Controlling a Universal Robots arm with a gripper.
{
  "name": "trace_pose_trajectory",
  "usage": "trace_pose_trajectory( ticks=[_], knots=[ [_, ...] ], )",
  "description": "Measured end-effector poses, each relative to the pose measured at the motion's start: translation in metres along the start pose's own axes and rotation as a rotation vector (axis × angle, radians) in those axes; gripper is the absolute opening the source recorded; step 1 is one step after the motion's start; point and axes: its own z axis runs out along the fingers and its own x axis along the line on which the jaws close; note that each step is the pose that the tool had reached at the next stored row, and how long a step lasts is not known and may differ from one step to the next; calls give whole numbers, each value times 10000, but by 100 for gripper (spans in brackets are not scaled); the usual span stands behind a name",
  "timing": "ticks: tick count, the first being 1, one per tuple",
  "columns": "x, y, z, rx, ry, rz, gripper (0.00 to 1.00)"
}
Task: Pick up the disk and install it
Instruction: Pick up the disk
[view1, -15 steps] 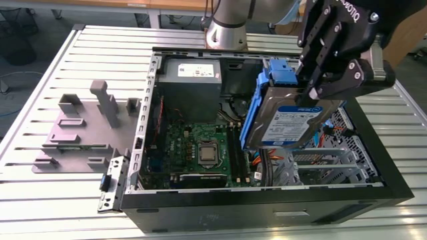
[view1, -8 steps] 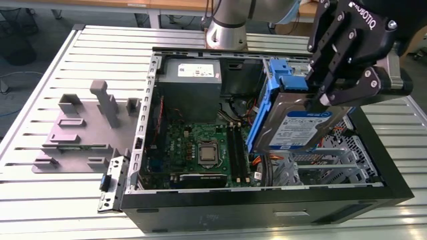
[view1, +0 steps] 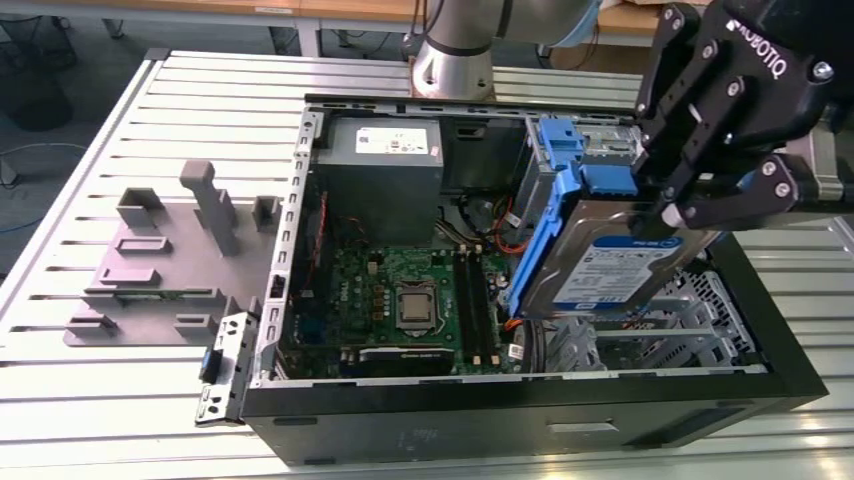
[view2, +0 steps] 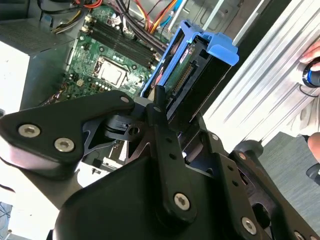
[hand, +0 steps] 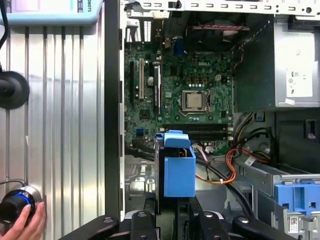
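Note:
The disk (view1: 607, 262) is a silver drive with a white-and-blue label and blue carrier rails (view1: 538, 250). It hangs tilted, on edge, above the right side of the open computer case (view1: 534, 415). My gripper (view1: 694, 205) is shut on its upper end from the exterior view's right. In the second wrist view the disk (view2: 195, 75) juts out past the black fingers (view2: 161, 112), its connector edge showing. In the first wrist view its blue carrier end (hand: 178, 172) stands between the fingers (hand: 145, 220) over the case floor beside the motherboard (hand: 185, 95).
Inside the case are the motherboard (view1: 400, 300), a grey power-supply box (view1: 380, 150), a metal drive cage (view1: 667, 325), loose cables (hand: 230, 160) and another blue bracket (view1: 567, 140). A grey fixture (view1: 160, 260) sits on the slatted table. A person's hand (hand: 25, 225) rests by a button.

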Motion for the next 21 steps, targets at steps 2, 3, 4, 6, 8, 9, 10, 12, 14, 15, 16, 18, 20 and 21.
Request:
trace_pose_trajectory(
  ticks=[2, 3, 4, 6, 8, 9, 10, 12, 14, 15, 16, 18, 20, 21],
  knots=[
    [4, -53, 1, -1, 0, 0, 35],
    [5, -82, 1, -1, 0, 0, 35],
    [5, -115, 2, -2, 0, 0, 35],
    [6, -175, 3, -4, 0, 1, 35],
    [6, -233, 4, -6, 0, 1, 35],
    [7, -255, 5, -6, -1, 2, 35],
    [7, -273, 5, -6, 0, 3, 35],
    [6, -299, 5, -6, 0, 3, 35],
    [6, -299, 4, -7, 0, 4, 35],
    [7, -300, 4, -7, 1, 4, 35],
    [7, -300, 5, -7, 0, 5, 35],
    [7, -301, 4, -7, 0, 3, 35],
    [7, -307, 2, -8, 0, 3, 35],
    [6, -311, 3, -8, -1, 2, 35]
  ],
)
